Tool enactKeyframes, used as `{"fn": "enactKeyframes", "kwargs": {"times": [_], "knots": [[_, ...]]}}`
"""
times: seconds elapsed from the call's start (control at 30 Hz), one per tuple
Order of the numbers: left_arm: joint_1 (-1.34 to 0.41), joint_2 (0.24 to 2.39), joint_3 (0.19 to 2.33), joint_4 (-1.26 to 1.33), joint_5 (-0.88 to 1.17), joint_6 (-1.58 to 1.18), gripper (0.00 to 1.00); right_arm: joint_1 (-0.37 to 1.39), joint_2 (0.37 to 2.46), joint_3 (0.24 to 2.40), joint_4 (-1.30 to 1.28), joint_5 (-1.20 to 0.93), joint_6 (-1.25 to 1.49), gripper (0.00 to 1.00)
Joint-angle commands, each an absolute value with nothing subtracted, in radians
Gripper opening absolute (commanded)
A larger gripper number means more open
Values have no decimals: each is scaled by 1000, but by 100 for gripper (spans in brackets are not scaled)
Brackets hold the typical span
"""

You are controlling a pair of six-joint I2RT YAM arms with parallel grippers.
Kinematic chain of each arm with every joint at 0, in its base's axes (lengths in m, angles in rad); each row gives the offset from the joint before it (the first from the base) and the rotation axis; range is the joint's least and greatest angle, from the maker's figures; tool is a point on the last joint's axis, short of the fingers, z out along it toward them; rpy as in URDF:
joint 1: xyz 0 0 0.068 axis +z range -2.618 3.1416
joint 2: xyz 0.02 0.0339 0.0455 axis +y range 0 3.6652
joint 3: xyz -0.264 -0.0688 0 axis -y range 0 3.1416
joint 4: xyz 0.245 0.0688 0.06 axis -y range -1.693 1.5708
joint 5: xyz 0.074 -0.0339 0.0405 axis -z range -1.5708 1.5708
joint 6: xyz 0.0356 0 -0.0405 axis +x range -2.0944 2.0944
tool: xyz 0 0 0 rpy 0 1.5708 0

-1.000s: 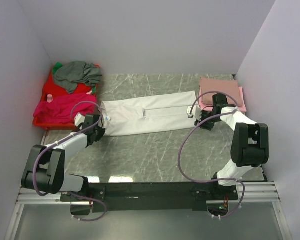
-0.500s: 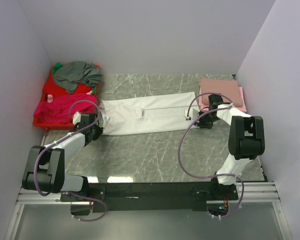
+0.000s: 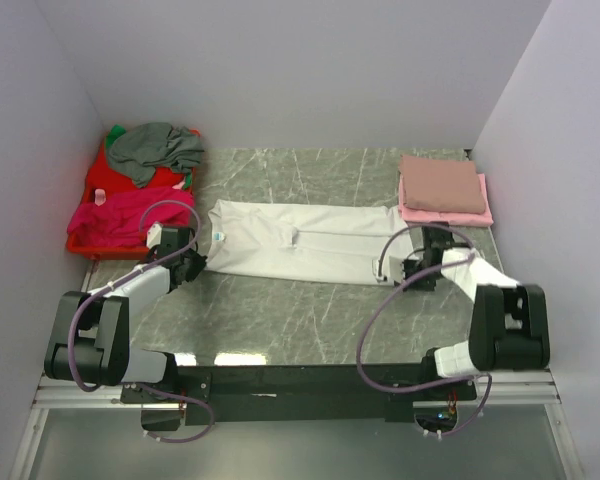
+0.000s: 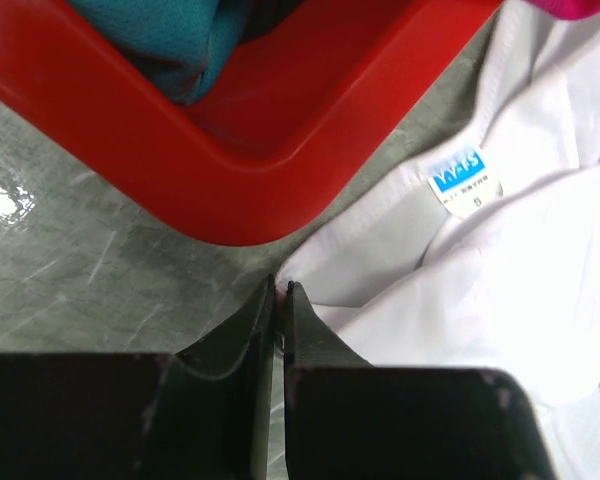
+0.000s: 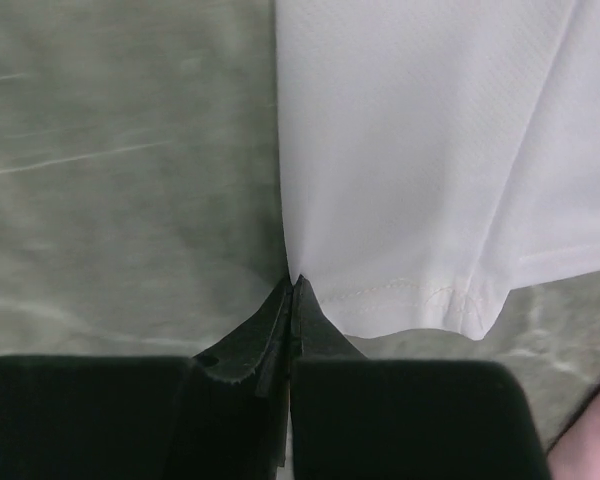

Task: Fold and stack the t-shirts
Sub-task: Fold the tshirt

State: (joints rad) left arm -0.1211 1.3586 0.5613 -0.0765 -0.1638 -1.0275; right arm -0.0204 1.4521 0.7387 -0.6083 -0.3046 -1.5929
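White tee pinched at both ends, laid out long for the next fold.

The table [image 3: 280,320] carries the white t-shirt [image 3: 300,240] as a narrow band, sides apparently already folded in. Left of the tee sits the red basket [image 3: 92,180] with grey tee [image 3: 158,148] and magenta tee [image 3: 120,215] waiting; past the tee's right end lies the pink folded stack [image 3: 442,187], likely its destination. The right gripper [image 5: 292,280] has its jaws closed on the hem corner; the left gripper [image 4: 278,285] has its jaws closed on the collar-end edge, near the neck label [image 4: 464,180]. The twin pinch probably keeps the cloth flat.
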Motion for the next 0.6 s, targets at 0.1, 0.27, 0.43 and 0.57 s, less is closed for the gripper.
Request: {"fn": "enactKeyframes", "kwargs": {"times": [0.1,0.27,0.43,0.57], "knots": [[-115,1309,569,-84,-181,-979,3,-29,1195,566,-730,-245,-1644,0],[-115,1243,586,-145,-161,-930,15,-29,1059,573,-778,-310,-1563,40],[-115,1004,597,-218,-118,-842,62,-31,1045,727,-804,-432,-1336,52],[-115,911,626,-255,-80,-790,76,-31,1153,889,-844,-593,-1212,58]]}}
